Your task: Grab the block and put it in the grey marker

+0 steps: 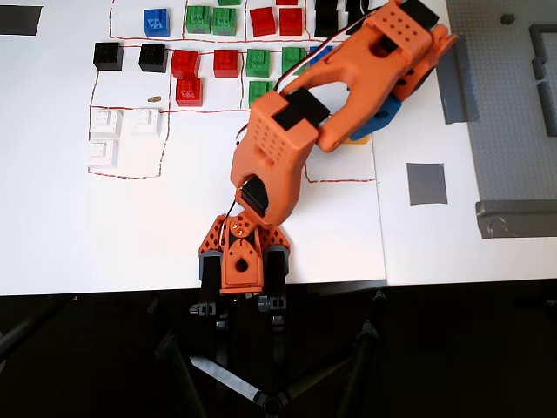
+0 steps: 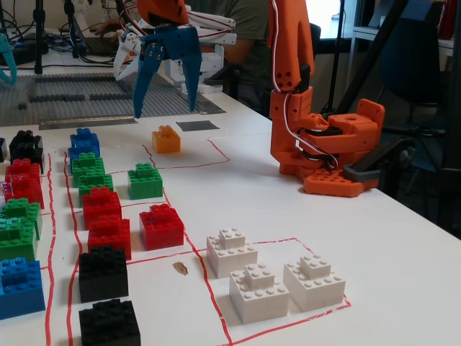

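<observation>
The yellow-orange block [image 2: 166, 139] stands on the white table inside a red outline. In the overhead view only a sliver of it [image 1: 353, 144] shows under the arm. My gripper [image 2: 165, 112], with blue fingers [image 2: 138, 86], hangs open right above the block, one finger on each side, its tips just above the block's top. It holds nothing. The grey marker [image 2: 197, 125] is a flat square just behind and to the right of the block. In the overhead view it [image 1: 426, 183] lies to the right of the arm.
Red [image 2: 162, 225], green [image 2: 145, 180], blue [image 2: 84, 141], black [image 2: 103, 272] and white bricks [image 2: 258, 290] sit in red-outlined areas. A grey baseplate [image 1: 505, 96] with tape strips [image 1: 515, 218] lies past the marker. The arm's base [image 2: 328, 144] stands at the table edge.
</observation>
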`<action>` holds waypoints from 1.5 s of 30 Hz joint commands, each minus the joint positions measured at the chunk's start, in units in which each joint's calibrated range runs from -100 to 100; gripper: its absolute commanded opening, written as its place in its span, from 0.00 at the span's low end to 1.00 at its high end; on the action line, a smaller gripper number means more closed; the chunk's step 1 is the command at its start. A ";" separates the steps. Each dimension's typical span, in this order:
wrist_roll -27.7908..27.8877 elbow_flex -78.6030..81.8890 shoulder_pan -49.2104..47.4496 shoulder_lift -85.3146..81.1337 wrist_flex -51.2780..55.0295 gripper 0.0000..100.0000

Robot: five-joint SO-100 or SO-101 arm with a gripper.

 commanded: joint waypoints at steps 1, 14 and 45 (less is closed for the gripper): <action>-1.42 -5.96 -0.54 -1.24 -1.28 0.37; -2.05 -8.96 2.12 8.09 -5.68 0.34; -4.00 -4.24 3.87 9.12 -9.76 0.30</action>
